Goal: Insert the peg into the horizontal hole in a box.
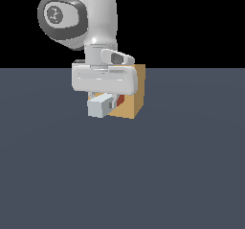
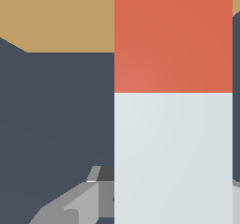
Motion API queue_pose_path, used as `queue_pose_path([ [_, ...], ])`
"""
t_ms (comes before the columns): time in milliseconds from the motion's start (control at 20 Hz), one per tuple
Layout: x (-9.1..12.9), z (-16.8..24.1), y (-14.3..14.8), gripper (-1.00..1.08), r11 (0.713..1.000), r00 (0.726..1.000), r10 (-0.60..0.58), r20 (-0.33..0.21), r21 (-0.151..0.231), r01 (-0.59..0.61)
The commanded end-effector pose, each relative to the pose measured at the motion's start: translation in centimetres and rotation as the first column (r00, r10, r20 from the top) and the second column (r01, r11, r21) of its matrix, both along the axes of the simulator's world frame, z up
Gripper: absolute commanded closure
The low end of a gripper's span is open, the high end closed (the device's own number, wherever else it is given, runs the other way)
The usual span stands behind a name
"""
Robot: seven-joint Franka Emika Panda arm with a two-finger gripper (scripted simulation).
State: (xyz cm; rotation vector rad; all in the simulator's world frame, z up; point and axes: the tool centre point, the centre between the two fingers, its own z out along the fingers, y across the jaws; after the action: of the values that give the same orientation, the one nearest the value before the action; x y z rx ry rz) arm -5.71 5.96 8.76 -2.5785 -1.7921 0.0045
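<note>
Your gripper (image 1: 106,100) — fingers clamped on the peg (image 1: 100,107), upper centre of the exterior frame, red end toward the box (image 1: 135,103), pale end facing you — hole hidden, dark floor (image 1: 167,175) below.
</note>
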Motion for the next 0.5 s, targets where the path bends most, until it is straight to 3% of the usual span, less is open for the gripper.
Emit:
queue_pose_path([
  [0, 0.8, 0.2, 2.1, 1.08, 1.0, 1.0, 0.001, 0.005, 0.001, -0.001],
  [450, 2.4, 0.3, 5.8, 1.08, 1.0, 1.0, 0.001, 0.006, 0.001, -0.001],
])
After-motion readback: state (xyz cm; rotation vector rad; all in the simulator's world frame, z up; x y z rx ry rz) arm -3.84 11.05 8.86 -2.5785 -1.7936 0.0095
